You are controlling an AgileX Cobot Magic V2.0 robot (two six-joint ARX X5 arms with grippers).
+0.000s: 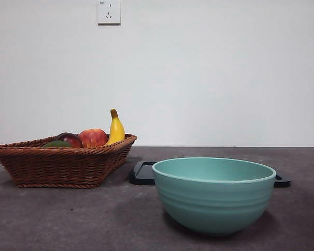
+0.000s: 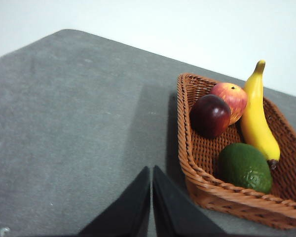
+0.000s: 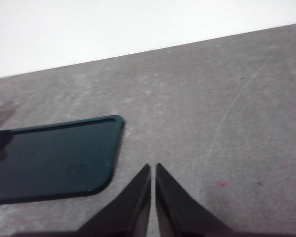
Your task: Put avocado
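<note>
Lying in basket [image 2: 197,153], avocado [image 2: 245,167] near left tool [image 2: 152,170], seemingly closed

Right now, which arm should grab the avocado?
Left, probably. Its pincer, jaws shut, sits just beside the basket holding the avocado. The right pincer, also shut, sees only the dark tray and bare table.
</note>
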